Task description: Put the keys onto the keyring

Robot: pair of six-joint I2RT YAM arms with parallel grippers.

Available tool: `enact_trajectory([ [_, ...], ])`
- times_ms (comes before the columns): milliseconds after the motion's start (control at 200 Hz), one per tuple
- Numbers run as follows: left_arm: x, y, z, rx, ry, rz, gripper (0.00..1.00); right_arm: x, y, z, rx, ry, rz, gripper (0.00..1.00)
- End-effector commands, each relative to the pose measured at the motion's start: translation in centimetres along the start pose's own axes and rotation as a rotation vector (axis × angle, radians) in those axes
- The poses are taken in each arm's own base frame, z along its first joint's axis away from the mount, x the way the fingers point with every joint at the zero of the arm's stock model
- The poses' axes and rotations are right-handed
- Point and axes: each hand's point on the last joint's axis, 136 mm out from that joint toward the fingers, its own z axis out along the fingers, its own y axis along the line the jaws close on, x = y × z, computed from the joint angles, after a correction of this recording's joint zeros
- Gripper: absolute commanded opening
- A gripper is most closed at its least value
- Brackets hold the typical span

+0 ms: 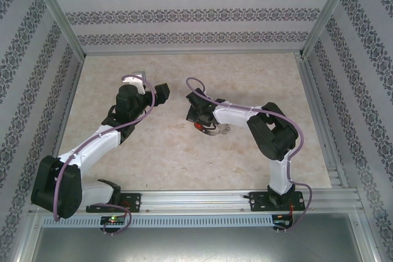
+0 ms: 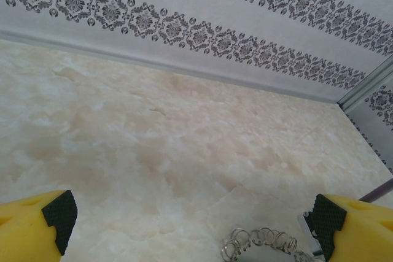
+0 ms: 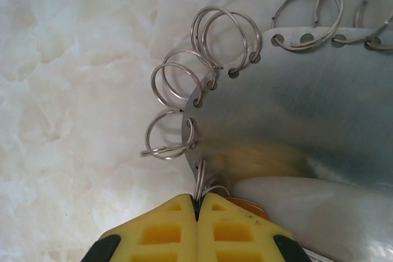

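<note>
Now right fingers (image 3: pixel 159 232) clenched on keyring (image 3: pixel 295 108) rim; left fingers (image 2: pixel 31 225) spread wide.

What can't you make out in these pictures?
Top view: the key is a tiny red speck, shank too small to see.
Right wrist view: the shut right gripper hides all but an orange sliver of it; the keyring is cut off by the top and right edges.
Left wrist view: the bottom edge cuts the keyring.
Whether the key is on a ring: cannot tell.
</note>
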Motion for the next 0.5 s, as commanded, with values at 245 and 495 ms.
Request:
enact_trajectory([
  [245, 0.2, -1.0, 0.3, 0.062, 0.035, -0.007, 1.00, -1.5, 3.7, -8.6, -0.204, -0.092, -0.223, 0.00],
  [495, 2.6, -5.2, 0.5, 0.305, 0.186, -0.029, 1.00, -3.3, 6.5, -14.7, -0.442, -0.093, -0.379, 0.00],
])
